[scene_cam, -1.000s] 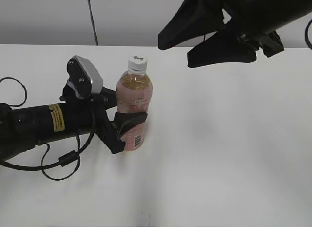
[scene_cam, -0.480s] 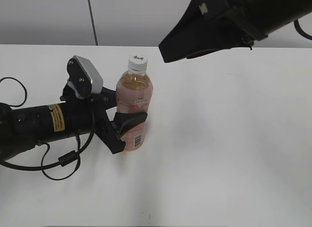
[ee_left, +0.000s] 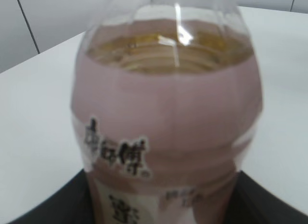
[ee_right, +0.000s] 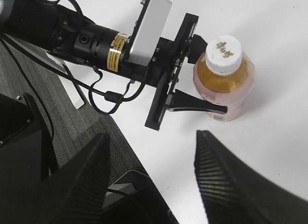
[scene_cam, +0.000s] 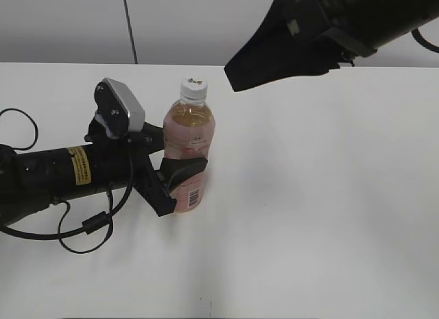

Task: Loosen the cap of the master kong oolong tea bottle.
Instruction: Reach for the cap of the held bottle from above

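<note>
The master kong oolong tea bottle (scene_cam: 188,147) stands upright on the white table, amber tea inside a pale pink label. Its white cap (scene_cam: 194,88) is on top. My left gripper (scene_cam: 175,175) is shut on the bottle's lower body from the left; in the left wrist view the bottle (ee_left: 168,127) fills the frame between the black fingers. My right gripper (scene_cam: 236,68) is open and empty, high above and to the right of the cap. The right wrist view looks down on the cap (ee_right: 222,53) and bottle (ee_right: 226,96) beyond the spread fingers (ee_right: 154,180).
The left arm (scene_cam: 62,175) with its cables lies across the table's left side. The white table (scene_cam: 315,195) stretches to the right and front. The right wrist view shows the table's edge and dark floor (ee_right: 48,89) beside it.
The right gripper has turned; one finger now hides the other in the exterior view. The left gripper and bottle have not moved.
</note>
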